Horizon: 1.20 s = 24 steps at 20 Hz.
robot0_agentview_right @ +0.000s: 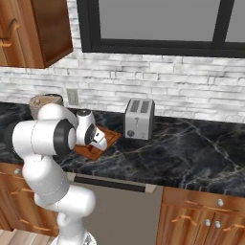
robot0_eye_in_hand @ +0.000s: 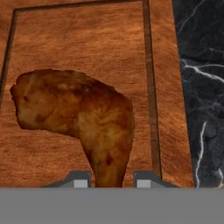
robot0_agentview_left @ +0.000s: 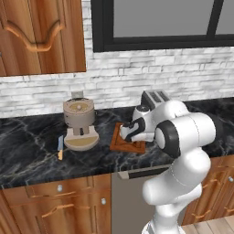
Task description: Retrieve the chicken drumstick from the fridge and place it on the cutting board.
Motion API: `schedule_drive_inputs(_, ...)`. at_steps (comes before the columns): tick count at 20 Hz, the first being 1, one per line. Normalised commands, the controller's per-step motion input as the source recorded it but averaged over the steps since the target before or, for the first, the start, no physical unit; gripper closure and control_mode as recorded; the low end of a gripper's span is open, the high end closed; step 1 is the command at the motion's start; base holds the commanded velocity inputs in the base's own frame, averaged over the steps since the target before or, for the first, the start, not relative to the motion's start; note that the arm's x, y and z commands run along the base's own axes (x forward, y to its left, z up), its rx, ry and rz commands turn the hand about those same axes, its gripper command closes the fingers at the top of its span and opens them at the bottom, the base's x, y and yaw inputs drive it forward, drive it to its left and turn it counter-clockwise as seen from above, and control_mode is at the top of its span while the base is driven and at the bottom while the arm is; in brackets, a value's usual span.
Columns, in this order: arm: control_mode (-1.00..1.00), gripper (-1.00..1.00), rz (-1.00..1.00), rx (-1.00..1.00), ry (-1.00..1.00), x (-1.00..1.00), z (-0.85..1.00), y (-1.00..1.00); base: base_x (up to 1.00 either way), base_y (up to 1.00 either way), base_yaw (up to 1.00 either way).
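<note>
The chicken drumstick (robot0_eye_in_hand: 74,105), reddish-brown and curved, lies on the cutting board (robot0_eye_in_hand: 87,43) in the hand view. Its narrow end runs down between my two finger tips. My gripper (robot0_eye_in_hand: 111,180) is open around the chicken drumstick, a fingertip on each side of the thin end. From the base views the gripper (robot0_agentview_left: 126,134) (robot0_agentview_right: 101,142) points down just above the board (robot0_agentview_left: 119,144) (robot0_agentview_right: 109,136), which lies on the black marble counter in front of the toaster. The fridge is out of view.
A silver toaster (robot0_agentview_left: 153,97) (robot0_agentview_right: 139,118) stands right behind the board. A beige coffee grinder (robot0_agentview_left: 80,123) sits left of the board, with a small knife (robot0_agentview_left: 60,147) beside it. Black countertop (robot0_eye_in_hand: 199,87) borders the board's edge. Wooden cabinets hang upper left.
</note>
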Motion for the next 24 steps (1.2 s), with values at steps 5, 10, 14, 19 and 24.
schedule_drive_inputs(5, -1.00, -1.00, 0.00, 0.00, 0.00, 0.00, 0.00, 0.00, 0.00, 0.00, 0.00)
schedule_drive_inputs(10, -1.00, -1.00, 0.00, 0.00, 0.01, -0.10, 0.60, -0.03, 0.00, 0.00, 0.00)
schedule_drive_inputs(14, -1.00, -1.00, -0.01, 0.02, 0.01, -0.37, 0.97, -0.28, 0.00, 0.00, 0.00)
schedule_drive_inputs(19, -1.00, -1.00, 0.01, 0.01, 0.00, -0.79, 0.99, -0.13, 0.00, 0.00, 0.00)
schedule_drive_inputs(24, -1.00, -1.00, 0.19, 0.00, 0.08, -0.94, 0.60, 0.01, 0.00, 0.00, 0.00)
